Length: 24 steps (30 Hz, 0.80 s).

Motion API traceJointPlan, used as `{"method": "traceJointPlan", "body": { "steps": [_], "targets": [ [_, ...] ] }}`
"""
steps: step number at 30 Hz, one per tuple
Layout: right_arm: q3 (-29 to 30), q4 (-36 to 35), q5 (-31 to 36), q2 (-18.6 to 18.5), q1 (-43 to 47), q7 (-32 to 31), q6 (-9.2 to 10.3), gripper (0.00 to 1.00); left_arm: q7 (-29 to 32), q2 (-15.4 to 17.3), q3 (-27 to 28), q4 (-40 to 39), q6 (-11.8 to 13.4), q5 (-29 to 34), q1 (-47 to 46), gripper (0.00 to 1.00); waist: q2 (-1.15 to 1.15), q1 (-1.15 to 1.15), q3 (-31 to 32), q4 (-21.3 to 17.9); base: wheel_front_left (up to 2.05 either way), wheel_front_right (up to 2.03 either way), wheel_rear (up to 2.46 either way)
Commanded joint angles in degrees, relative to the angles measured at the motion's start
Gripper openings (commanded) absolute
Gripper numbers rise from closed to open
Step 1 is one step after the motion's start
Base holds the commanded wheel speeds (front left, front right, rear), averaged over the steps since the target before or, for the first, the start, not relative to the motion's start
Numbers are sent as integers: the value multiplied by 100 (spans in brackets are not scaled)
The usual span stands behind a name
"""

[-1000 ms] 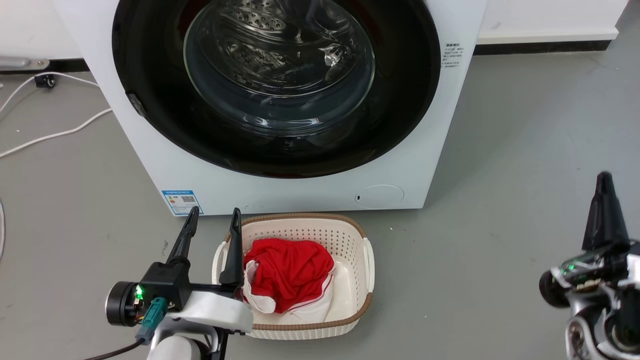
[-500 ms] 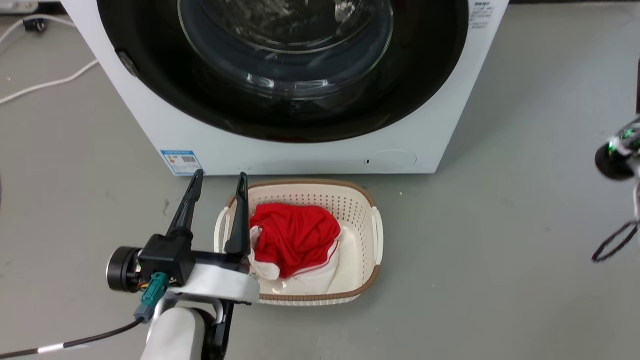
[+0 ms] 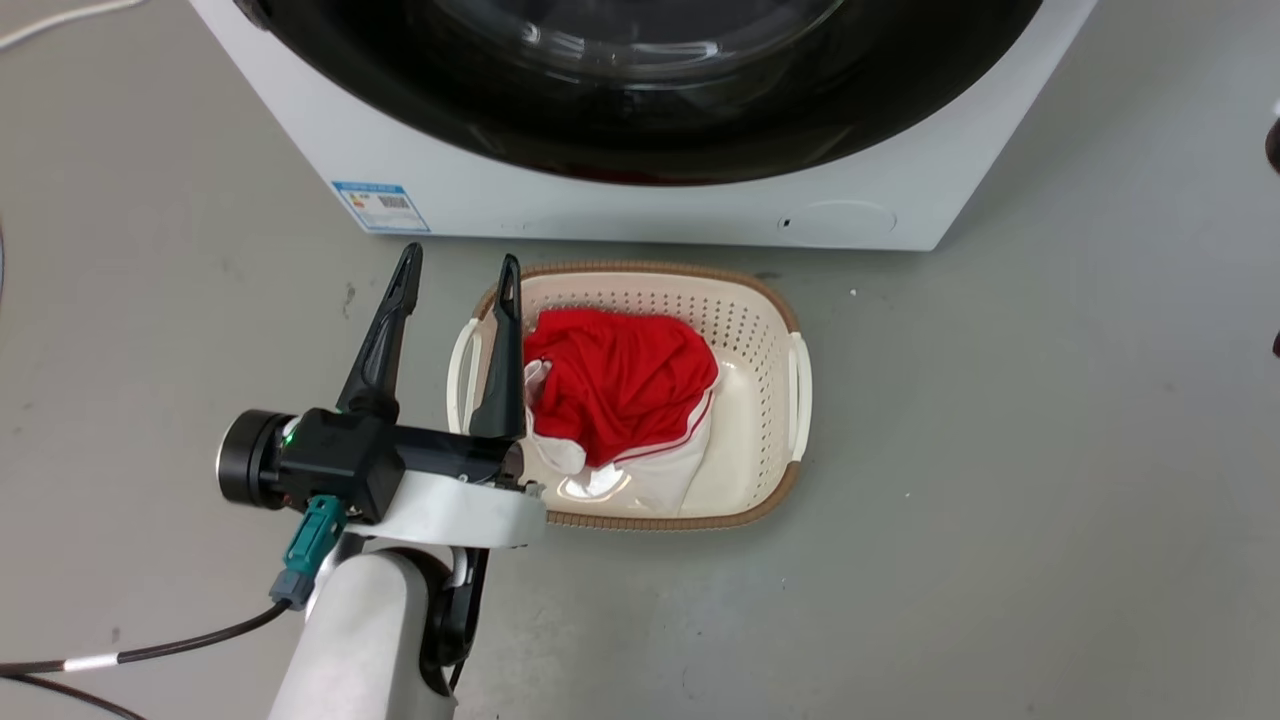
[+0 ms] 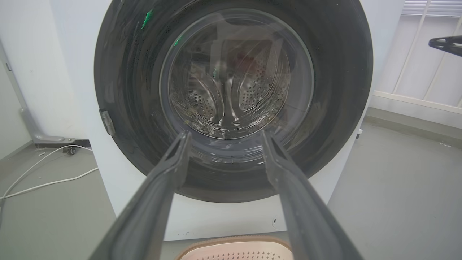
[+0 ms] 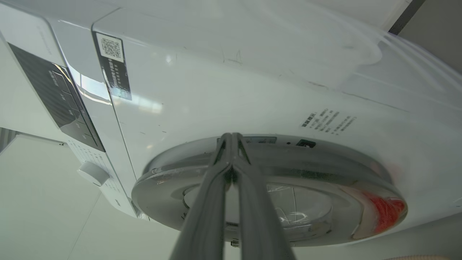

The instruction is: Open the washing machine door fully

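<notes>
The large round glossy black washing machine door (image 4: 335,90), with its clear glass bowl window, lies closed against the front of the big white washing machine (image 3: 600,205). The left gripper (image 3: 460,256) hovers with its fingers spread apart by the left rim of the cream perforated laundry basket (image 3: 797,340), which holds a red cloth (image 3: 620,380). The right gripper (image 5: 231,136), fingers pressed together, points at the door's rim, perhaps touching it.

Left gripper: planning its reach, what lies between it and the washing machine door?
Nothing: the left wrist view shows bare air between the left gripper and the washing machine door; the basket sits lower.
</notes>
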<state>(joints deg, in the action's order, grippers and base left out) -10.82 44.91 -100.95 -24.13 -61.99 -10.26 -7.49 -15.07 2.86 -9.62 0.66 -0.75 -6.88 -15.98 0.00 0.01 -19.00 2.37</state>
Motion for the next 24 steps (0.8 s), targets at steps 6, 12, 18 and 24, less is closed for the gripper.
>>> {"method": "traceJointPlan", "body": {
  "steps": [6,12,18,24],
  "targets": [
    [-387,508,238,33,-777,-304,0,0,-15,4,-138,-159,37,-9,-305,100,0,-1,-466,179,0,0,0],
    [-592,812,385,63,-1210,-434,0,0,-15,3,-207,-304,94,-82,-465,100,0,-1,-708,264,0,0,0],
    [-691,996,414,109,-1411,-539,0,0,-15,3,-243,-392,133,-136,-526,100,0,-1,-897,313,0,0,0],
    [-719,1080,387,82,-1462,-694,0,0,-15,4,-288,-401,169,-168,-568,100,0,-1,-969,333,0,0,0]
  ]
}}
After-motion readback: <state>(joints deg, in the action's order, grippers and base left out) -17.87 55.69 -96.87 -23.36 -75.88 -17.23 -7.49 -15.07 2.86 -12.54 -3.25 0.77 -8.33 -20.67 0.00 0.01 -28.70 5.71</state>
